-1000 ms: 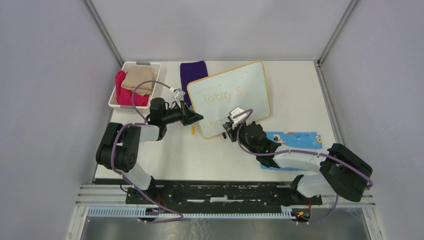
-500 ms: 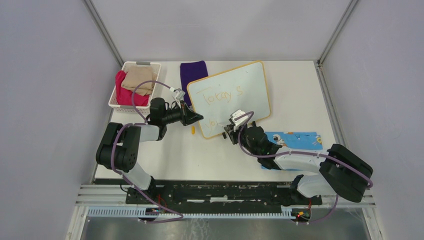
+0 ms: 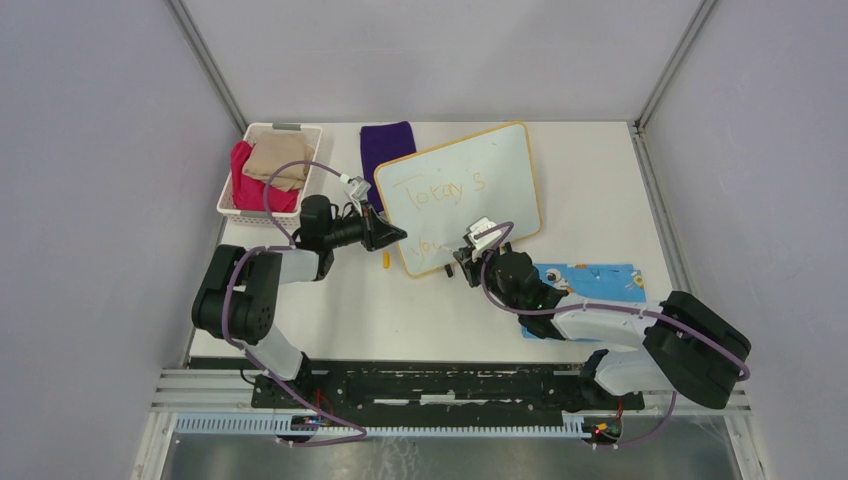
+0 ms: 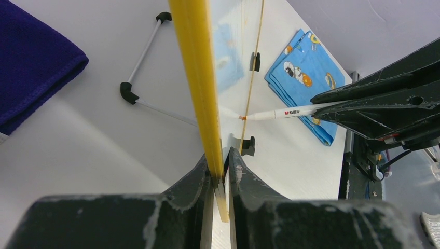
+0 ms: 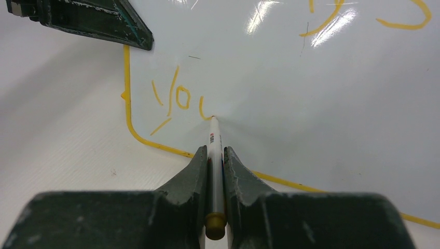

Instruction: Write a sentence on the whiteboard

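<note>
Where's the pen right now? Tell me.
In the right wrist view, the pen sits centre frame, pinched in the right hand. Its tip touches the whiteboard near the framed corner, at the end of the yellow writing.

Sentence upper line cut by top edge; whiteboard face-on, near frame sharp.

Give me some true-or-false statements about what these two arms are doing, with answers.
1. The right fingers grip a white marker pen with its tip on the white yellow-framed whiteboard. True.
2. The left fingers are open and empty. False: they clamp the whiteboard's yellow edge.
3. The dark purple cloth lies inside the white plastic basket. False: it lies on the table beside it.
4. The lower line of yellow writing begins "Yo". True.
</note>
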`<state>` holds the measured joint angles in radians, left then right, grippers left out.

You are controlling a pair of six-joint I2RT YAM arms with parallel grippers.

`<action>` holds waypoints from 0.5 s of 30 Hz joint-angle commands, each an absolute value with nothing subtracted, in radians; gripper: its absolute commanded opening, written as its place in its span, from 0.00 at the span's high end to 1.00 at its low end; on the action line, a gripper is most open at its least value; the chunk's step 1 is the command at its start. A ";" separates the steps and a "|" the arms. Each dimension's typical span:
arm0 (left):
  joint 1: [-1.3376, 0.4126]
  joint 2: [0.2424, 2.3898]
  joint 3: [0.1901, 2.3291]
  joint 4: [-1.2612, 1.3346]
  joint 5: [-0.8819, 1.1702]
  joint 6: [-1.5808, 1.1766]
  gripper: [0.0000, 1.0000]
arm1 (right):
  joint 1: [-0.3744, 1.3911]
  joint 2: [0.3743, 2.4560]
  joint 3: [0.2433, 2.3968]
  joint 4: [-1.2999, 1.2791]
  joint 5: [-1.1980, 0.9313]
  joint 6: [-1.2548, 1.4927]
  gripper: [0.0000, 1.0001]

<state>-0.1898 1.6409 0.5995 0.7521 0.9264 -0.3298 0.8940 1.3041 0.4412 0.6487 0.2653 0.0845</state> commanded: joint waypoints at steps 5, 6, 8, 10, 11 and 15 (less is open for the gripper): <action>-0.206 1.680 0.598 0.642 0.830 -0.208 0.98 | 0.867 1.307 0.525 0.658 0.296 0.063 1.00; -0.206 1.680 0.597 0.643 0.830 -0.207 0.98 | 0.866 1.308 0.530 0.658 0.295 0.062 1.00; -0.206 1.680 0.598 0.643 0.829 -0.207 0.98 | 0.865 1.311 0.539 0.656 0.291 0.059 1.00; -0.206 1.680 0.597 0.643 0.829 -0.208 0.98 | 0.866 1.315 0.545 0.655 0.290 0.057 1.00; -0.206 1.680 0.598 0.643 0.829 -0.208 0.98 | 0.865 1.316 0.547 0.653 0.289 0.057 1.00; -0.206 1.679 0.600 0.641 0.828 -0.206 0.98 | 0.863 1.319 0.533 0.652 0.287 0.061 1.00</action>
